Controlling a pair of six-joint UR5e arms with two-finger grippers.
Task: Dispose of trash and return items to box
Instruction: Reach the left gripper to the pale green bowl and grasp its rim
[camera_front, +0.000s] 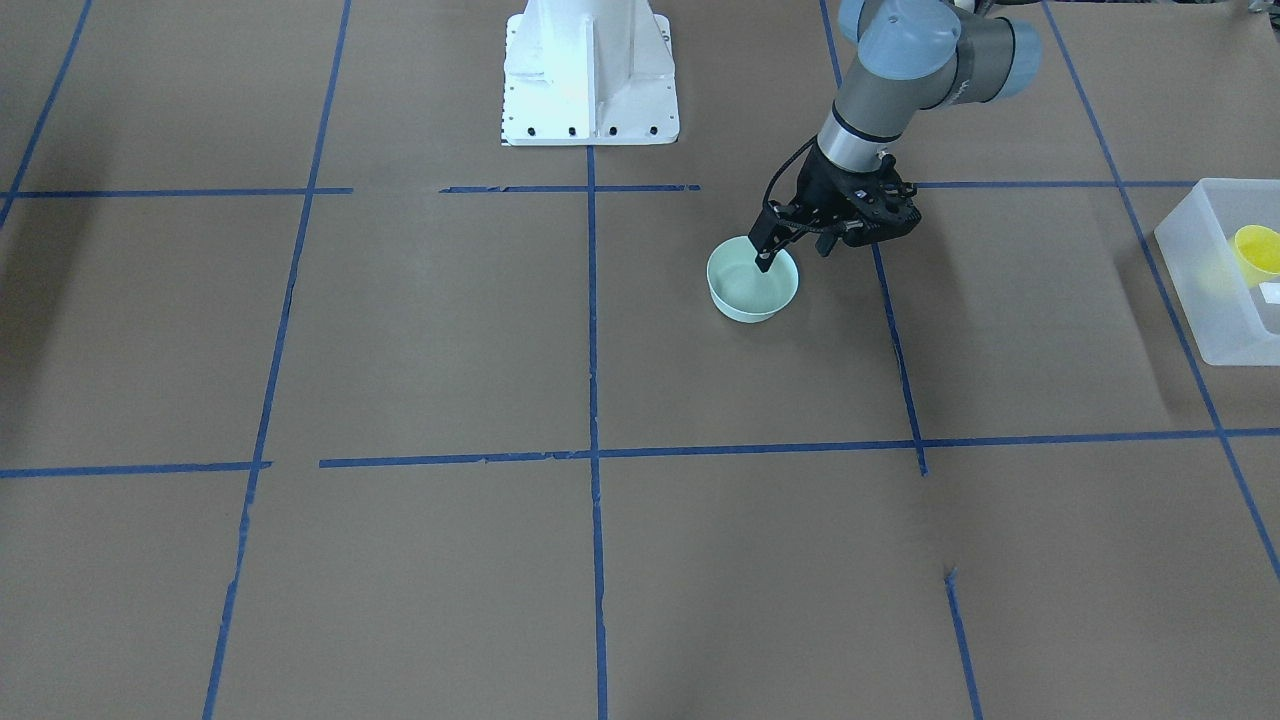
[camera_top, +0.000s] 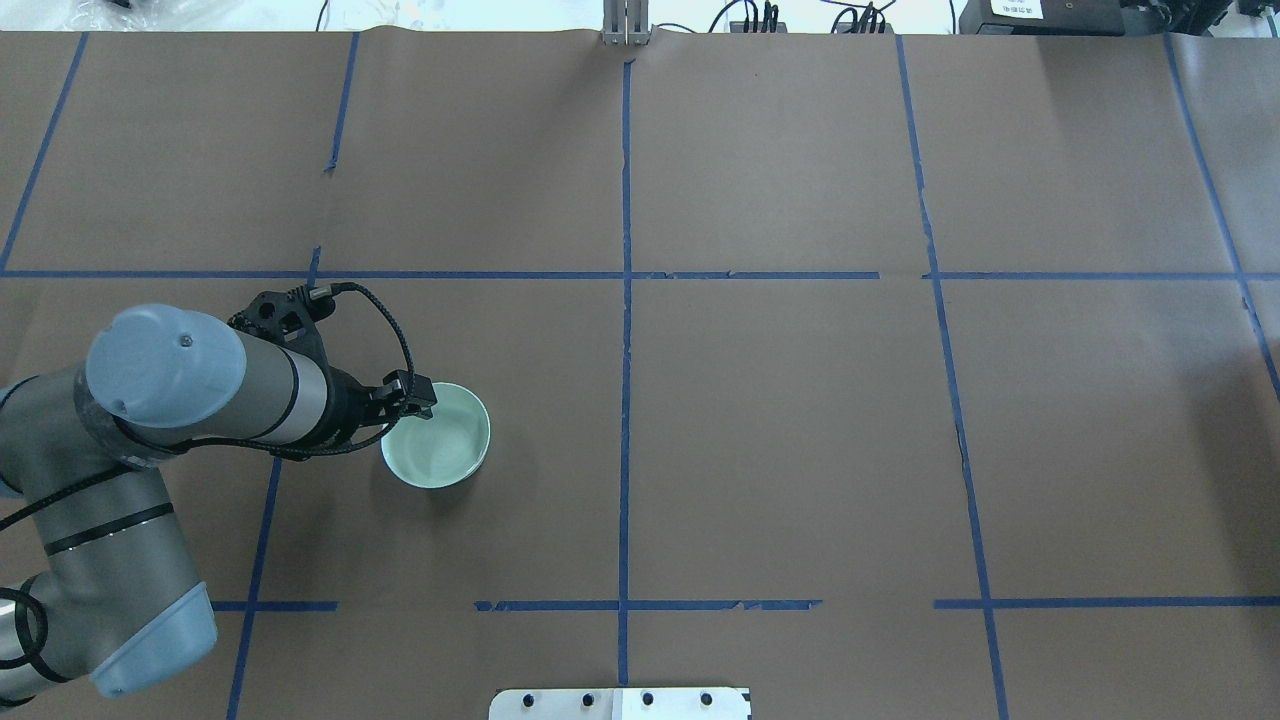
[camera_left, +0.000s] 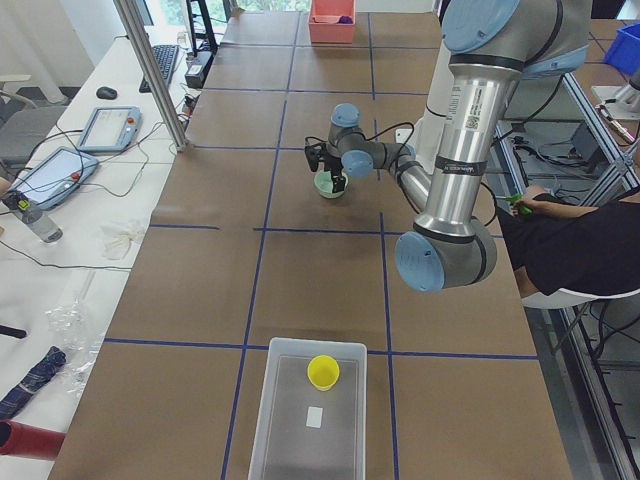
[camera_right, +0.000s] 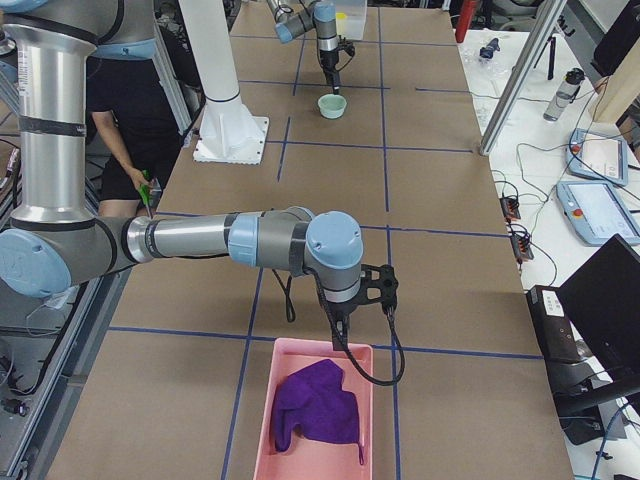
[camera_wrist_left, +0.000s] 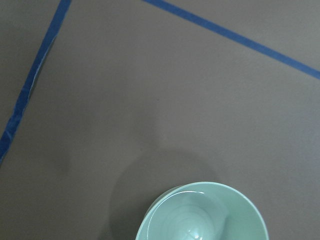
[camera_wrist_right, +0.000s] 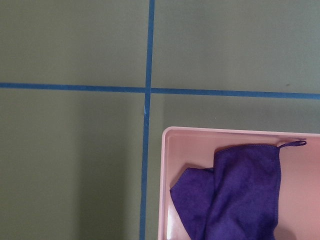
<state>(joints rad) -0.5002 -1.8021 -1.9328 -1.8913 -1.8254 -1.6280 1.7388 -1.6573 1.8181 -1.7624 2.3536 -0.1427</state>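
- A pale green round bowl (camera_front: 752, 290) sits just right of centre in the front-facing view. The left gripper (camera_front: 768, 258) hangs at its upper rim, with its dark tips still above the bowl. The jaws are spread, not pinching the wall.
- Likely risk: the rim looks thin and smooth, so a pinch there could slip and let the bowl tilt or drop. A closing finger could also shove the bowl across the brown paper instead of catching it.
- Likely risk: the translucent frosted-white rectangular box (camera_front: 1200, 290) lies well apart at the right edge. A small yellow tapered cup (camera_front: 1258, 250) stands inside it, and a bowl lowered carelessly could knock the cup over.
- The frame edge cuts off the box there, and the overhead view misses it entirely.
- The left wrist view shows only part of the bowl at its bottom edge, and no fingers.
- The right gripper (camera_right: 343, 325) shows only in the right-side view, lower centre. It is above the rim of a pink rectangular tray (camera_right: 262, 440) holding a crumpled purple cloth (camera_right: 315, 405). I cannot tell how its jaws are set.
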